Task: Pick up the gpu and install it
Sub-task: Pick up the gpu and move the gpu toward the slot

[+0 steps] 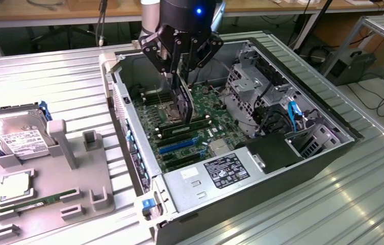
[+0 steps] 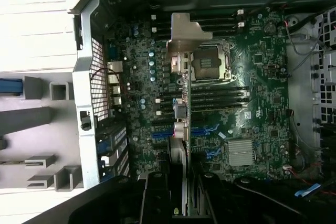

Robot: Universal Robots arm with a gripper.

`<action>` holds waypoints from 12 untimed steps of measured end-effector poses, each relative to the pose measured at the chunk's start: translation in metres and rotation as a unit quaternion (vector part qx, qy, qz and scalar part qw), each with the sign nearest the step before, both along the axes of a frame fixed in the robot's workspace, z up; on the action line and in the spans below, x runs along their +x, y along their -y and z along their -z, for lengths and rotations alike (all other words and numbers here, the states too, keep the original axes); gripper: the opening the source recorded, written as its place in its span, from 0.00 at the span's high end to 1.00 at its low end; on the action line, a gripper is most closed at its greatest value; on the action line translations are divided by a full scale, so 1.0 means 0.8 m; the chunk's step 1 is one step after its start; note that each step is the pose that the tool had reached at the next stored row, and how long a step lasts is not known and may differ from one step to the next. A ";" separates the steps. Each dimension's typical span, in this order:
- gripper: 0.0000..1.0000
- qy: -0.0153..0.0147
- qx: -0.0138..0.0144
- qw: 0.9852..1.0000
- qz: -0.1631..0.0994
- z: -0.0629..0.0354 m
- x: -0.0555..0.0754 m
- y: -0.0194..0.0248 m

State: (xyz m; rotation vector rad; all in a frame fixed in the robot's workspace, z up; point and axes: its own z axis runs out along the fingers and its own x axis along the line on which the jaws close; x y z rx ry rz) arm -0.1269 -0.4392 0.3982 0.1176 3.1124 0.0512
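- Two fingers of the gripper [image 1: 181,80] are clamped on the gpu [image 1: 187,106]; the card hangs edge-on beneath the hand, its fan face turned to the left
- its silver bracket [image 2: 185,32] sits at one end, out past the fingers
- below the hand lies the motherboard [image 1: 178,142] inside the open case [image 1: 314,148]; whether the card's lower edge touches a slot is unclear
- hard drive [image 1: 16,135] well off to the side
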 end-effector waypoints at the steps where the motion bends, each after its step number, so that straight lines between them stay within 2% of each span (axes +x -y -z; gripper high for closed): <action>1: 0.74 0.000 0.000 1.000 0.000 0.001 0.001 -0.0001; 12: 0.74 0.000 0.000 1.000 0.000 0.008 0.014 -0.0002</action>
